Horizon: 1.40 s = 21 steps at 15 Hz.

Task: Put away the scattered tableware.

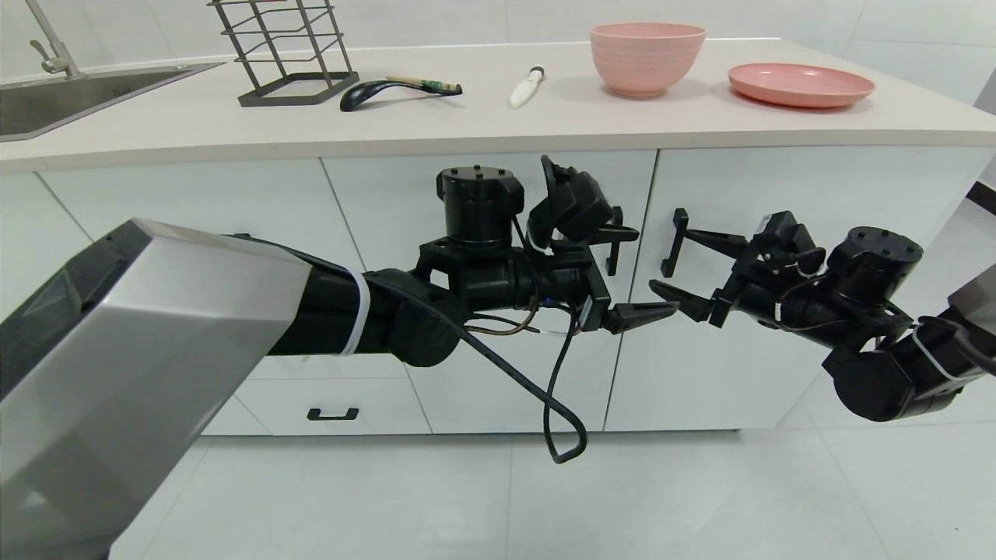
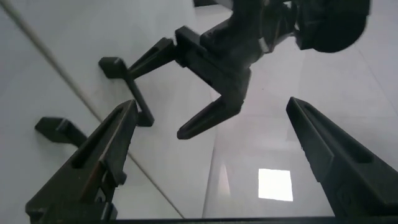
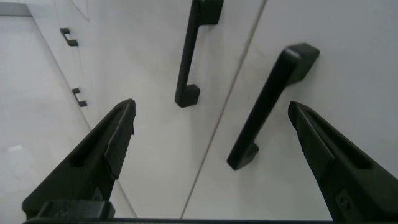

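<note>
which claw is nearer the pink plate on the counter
Right, narrowly. The right claw hangs open below the counter edge, down and left of the pink plate. The left claw, also open, faces it almost tip to tip from farther left.

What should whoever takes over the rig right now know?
Left tool: open, empty.
Right tool: open, empty.
The two face each other in front of the cabinet doors, below the counter.
On the counter: bowl, plate to its right, white utensil, dark spoon beside the wire rack.
Done: nothing looks put away.
Left: every piece.
</note>
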### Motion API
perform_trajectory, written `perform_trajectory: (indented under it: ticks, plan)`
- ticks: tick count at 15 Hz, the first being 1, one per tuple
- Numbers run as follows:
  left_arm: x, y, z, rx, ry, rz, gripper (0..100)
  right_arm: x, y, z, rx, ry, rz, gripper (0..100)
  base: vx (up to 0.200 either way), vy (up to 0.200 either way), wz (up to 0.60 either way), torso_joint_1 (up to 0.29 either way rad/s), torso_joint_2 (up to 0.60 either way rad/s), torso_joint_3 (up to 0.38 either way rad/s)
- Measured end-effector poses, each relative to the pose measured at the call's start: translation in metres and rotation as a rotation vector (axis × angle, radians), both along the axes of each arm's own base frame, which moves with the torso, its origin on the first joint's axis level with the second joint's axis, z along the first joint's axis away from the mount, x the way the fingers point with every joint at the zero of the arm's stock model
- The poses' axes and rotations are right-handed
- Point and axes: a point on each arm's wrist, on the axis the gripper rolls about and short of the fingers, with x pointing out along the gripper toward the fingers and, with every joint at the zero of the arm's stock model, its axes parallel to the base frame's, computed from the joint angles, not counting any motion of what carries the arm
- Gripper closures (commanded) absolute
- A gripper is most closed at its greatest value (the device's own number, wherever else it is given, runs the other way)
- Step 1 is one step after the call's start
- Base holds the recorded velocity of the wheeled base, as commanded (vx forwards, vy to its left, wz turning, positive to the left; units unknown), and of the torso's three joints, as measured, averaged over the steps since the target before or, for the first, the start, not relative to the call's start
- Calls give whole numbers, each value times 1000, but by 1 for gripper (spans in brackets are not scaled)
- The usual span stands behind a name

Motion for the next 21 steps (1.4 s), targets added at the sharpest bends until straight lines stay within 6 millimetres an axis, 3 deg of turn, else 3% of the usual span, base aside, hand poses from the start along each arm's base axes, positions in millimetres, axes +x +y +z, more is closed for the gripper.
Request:
perform_trajectory:
  ticks: [5,11,17,21]
  plan:
    - [1,1,1,-4,10,37,0,11,12,-9,-7,-4,60,0,0,0,0,0,0,0]
    - [5,-2,-5,-21,-10,33,0,4,18,-7,-26,-7,156,0,0,0,0,0,0,0]
    - [15,-14,-5,-124,-21,65,0,-57,7,-6,-60,77,206,0,0,0,0,0,0,0]
    - [1,-41,-9,-187,-20,12,0,-100,-4,-5,-76,121,204,0,0,0,0,0,0,0]
